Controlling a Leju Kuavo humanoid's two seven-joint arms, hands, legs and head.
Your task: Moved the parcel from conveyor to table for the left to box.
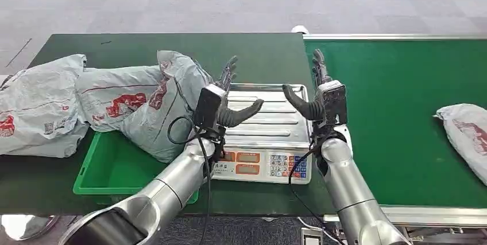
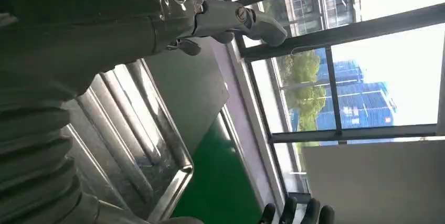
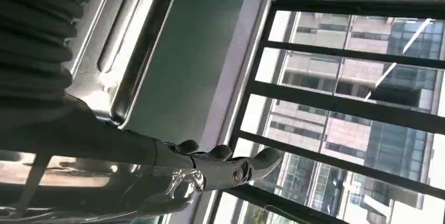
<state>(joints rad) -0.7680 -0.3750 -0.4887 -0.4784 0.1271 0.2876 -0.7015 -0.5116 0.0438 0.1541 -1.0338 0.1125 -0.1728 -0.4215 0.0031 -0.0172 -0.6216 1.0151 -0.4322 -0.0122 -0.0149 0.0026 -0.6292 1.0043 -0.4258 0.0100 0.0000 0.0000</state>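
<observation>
above the scale's steel tray [image 1: 270, 120], left hand [image 1: 225, 98] and right hand [image 1: 317, 93] hover spread wide, empty.

Both silver arms reach forward from below, bent at the elbow, forearms angled inward and upward. The left hand [image 1: 225, 98] is raised with its dark fingers [image 1: 228, 73] pointing up and apart, and its thick grey thumb [image 1: 244, 111] sticks out toward the right hand; it holds nothing. The right hand [image 1: 319, 93] mirrors it: fingers [image 1: 318, 64] upright and spread, thumb [image 1: 298, 102] extended toward the left hand, palm empty. The two hands stand apart, palms facing each other. A black cable loops beside each wrist.
</observation>
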